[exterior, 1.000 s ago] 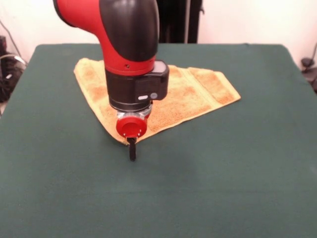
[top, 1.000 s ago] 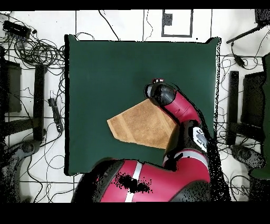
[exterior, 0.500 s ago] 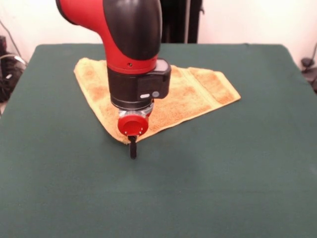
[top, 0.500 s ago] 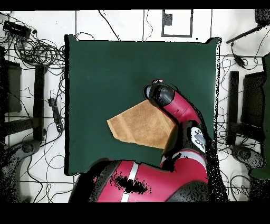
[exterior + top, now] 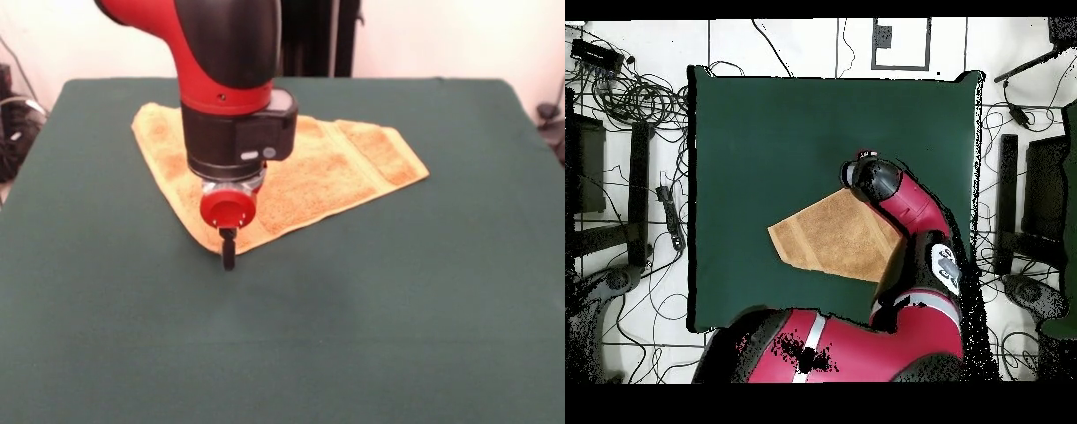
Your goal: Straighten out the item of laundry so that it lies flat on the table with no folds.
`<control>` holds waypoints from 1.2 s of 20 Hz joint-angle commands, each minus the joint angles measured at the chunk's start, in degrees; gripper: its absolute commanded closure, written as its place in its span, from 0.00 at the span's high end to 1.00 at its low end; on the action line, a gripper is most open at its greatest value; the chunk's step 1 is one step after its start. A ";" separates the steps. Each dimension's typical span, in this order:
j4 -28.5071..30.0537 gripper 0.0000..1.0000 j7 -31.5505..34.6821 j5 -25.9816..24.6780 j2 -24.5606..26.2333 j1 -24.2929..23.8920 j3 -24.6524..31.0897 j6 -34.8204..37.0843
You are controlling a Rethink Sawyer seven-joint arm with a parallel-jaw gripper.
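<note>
The golden-orange towel [image 5: 335,163] lies folded into a rough triangle on the far half of the dark green table [image 5: 397,309], with one point facing the camera. Woven bands show near its right end. My gripper [image 5: 229,257] hangs straight down from the red and black arm, right at the towel's near point, close to the cloth. It is seen edge-on. In the overhead view the towel [image 5: 827,236] lies near the table's [image 5: 765,120] middle, and the arm's wrist [image 5: 871,178] covers its upper right corner and hides the gripper.
The arm [image 5: 225,79] comes down over the towel's left part and hides some of it. Cables and stands [image 5: 625,150] lie on the floor round the table in the overhead view.
The gripper has moved up a little and slightly left in the front view. The towel's shape has not visibly changed.
</note>
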 commanded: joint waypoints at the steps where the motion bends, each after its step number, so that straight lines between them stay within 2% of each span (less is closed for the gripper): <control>1: 5.61 1.00 9.53 0.50 -1.66 2.40 1.98 7.19; 12: 6.64 1.00 9.10 1.98 0.45 0.52 6.19 1.74; 24: 7.54 1.00 10.29 2.57 0.45 1.10 6.17 1.08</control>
